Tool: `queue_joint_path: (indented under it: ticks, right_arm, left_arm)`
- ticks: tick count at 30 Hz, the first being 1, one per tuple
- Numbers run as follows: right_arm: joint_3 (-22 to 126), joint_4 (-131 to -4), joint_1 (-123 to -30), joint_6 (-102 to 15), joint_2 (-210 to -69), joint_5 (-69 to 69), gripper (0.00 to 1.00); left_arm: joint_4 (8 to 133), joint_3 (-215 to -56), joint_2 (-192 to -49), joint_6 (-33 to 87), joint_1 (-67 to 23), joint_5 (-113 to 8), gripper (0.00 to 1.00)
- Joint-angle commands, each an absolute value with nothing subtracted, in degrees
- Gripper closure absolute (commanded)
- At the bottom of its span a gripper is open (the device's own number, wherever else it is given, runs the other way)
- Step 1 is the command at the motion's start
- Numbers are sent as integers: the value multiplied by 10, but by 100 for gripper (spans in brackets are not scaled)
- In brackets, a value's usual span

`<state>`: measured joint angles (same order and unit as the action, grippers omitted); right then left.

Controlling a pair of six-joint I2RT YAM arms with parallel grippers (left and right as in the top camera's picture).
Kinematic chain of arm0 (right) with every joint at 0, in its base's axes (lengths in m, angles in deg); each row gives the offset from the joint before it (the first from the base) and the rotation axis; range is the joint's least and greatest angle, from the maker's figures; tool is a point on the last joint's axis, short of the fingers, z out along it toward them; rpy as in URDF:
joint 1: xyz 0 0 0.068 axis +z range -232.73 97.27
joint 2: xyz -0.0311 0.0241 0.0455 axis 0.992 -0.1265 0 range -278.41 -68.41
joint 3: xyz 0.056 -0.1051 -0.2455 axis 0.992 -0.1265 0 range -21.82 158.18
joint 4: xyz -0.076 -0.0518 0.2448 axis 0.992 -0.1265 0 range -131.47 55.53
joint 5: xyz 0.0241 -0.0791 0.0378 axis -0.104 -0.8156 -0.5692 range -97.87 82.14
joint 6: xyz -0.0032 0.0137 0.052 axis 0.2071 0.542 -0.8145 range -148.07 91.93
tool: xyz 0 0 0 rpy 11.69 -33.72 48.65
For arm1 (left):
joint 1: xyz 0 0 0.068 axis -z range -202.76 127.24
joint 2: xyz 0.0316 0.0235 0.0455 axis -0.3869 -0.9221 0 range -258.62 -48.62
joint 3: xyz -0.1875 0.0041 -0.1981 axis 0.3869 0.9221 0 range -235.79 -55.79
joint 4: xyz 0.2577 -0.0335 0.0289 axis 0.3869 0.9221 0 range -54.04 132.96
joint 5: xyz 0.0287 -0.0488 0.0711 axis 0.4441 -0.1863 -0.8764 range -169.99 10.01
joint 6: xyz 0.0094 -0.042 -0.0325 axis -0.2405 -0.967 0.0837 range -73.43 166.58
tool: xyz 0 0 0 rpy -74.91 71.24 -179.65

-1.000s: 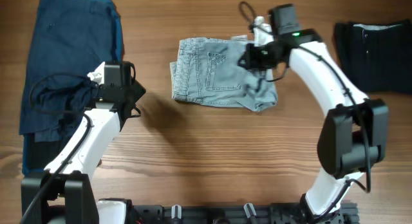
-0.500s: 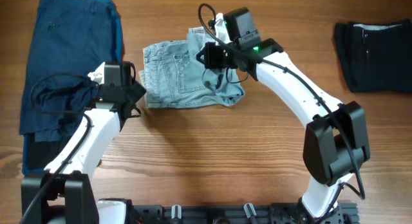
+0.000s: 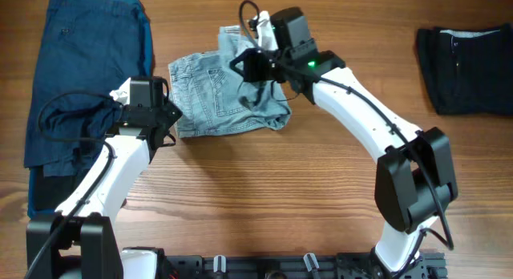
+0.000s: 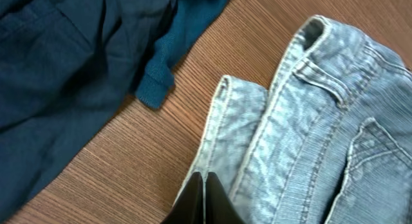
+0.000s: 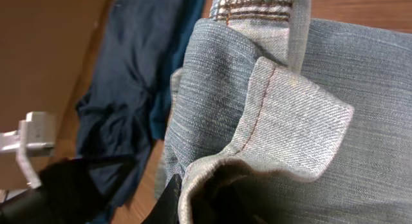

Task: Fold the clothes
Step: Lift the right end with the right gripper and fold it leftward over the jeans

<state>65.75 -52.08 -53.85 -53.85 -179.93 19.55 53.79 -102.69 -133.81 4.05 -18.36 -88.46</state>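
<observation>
Now, overhead: the right gripper [image 3: 255, 68] pinches the pale denim shorts [image 3: 215, 103], which lie just right of a navy garment [image 3: 88, 62], holding one layer raised, likely to fold it over. Left wrist: the left gripper [image 4: 205, 187], jaws together, hovers above the waistband edge. Right wrist: denim bunches between clamped fingers.

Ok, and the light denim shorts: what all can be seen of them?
The denim shorts are pale, light-wash blue, with waistband, belt loops, a stitched back pocket and cuffed hems. They lie crumpled, partly folded over, on the wooden table, beside a dark blue garment. The right hand is shut on a raised fold at their far side; the left hand is shut above their left edge.
</observation>
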Motion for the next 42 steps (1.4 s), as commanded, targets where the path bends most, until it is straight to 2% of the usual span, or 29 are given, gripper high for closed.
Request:
queue_joint_path:
  ticks: [1, 3, 4, 5, 6, 7, 9, 11, 13, 17, 20, 22, 25, 30, 34, 38, 42]
  right_arm:
    - [668, -500, -501, -553, -1787, 176, 96]
    - [668, -490, -485, -564, -1787, 151, 95]
    - [668, -485, -481, -566, -1787, 149, 87]
    - [668, -479, -476, -566, -1787, 149, 73]
    - [668, -474, -472, -565, -1787, 148, 56]
    - [668, -470, -470, -566, -1787, 148, 40]
    - [668, -470, -466, -565, -1787, 149, 22]
    - [668, -471, -466, -564, -1787, 164, 8]
    - [668, -471, -466, -539, -1787, 184, 1]
    - [668, -476, -476, -515, -1786, 192, 2]
    - [668, -510, -493, -460, -1786, 175, 8]
    - [668, -559, -499, -427, -1787, 150, 13]
    - [668, -621, -502, -409, -1787, 69, 14]
    - [668, -643, -525, -371, -1787, 119, 17]
    - [668, -682, -523, -354, -1787, 51, 16]
    - [672, -679, -562, -375, -1785, 53, 16]
    - [672, -691, -613, -374, -1770, 76, 15]
  left_arm:
    - [538, -1031, -1338, 41, -185, -881, 96]
    - [538, -1031, -1338, 41, -185, -875, 94]
    - [538, -1031, -1338, 41, -185, -875, 79]
    - [538, -1031, -1338, 41, -185, -875, 64]
    - [538, -1031, -1338, 41, -185, -875, 44]
    - [538, -1031, -1338, 41, -185, -875, 33]
    - [538, -1031, -1338, 41, -185, -875, 23]
    - [538, -1031, -1338, 41, -185, -875, 21]
    - [538, -1031, -1338, 41, -185, -875, 21]
    - [538, -1031, -1338, 41, -185, -875, 21]
    - [538, -1031, -1338, 41, -185, -875, 22]
    - [538, -1031, -1338, 41, -185, -875, 23]
    - [529, -1031, -1338, 41, -185, -875, 23]
    - [532, -1031, -1338, 41, -185, -864, 26]
    - [520, -1031, -1333, 46, -187, -809, 26]
    - [470, -1031, -1327, 157, -192, -645, 27]
    - [469, -1031, -1335, 179, -187, -676, 30]
